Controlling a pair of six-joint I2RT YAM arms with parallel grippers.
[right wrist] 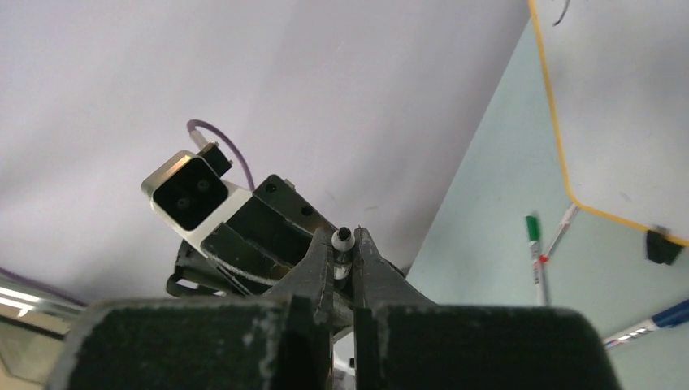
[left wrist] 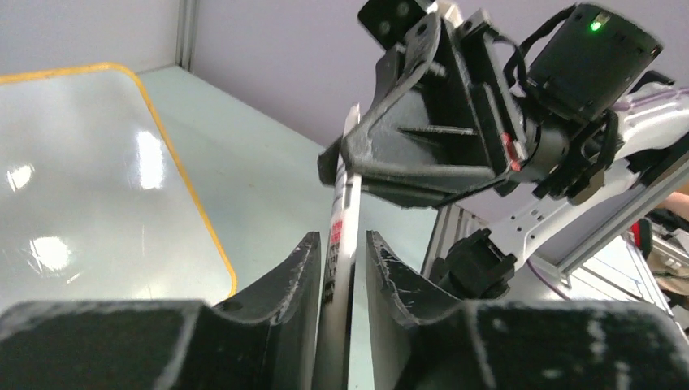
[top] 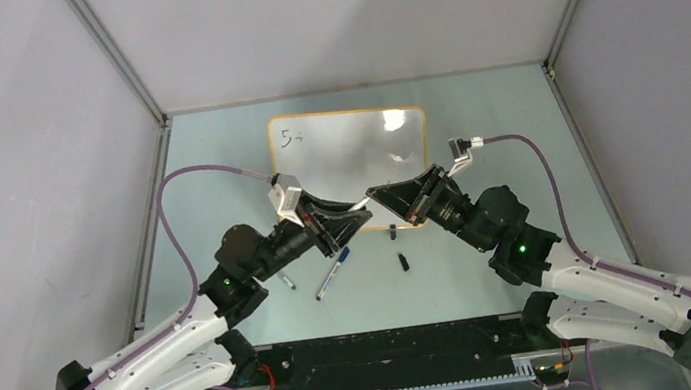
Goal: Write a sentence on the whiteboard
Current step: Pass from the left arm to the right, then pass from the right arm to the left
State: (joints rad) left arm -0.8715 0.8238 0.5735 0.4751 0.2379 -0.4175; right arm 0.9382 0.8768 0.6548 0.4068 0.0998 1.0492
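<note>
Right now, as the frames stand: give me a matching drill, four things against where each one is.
Things:
1. held marker
2. lettering
3. blue-capped marker
4. small black piece

Places:
A. top-left corner of the whiteboard
B. on the table between the two arms, just on the near side of the board
C. pinched between the fingers of the right gripper, with the left gripper's fingers open around it
D. lying on the table beside the left gripper

Pairs: 1-C, 2-A, 3-D, 4-B
</note>
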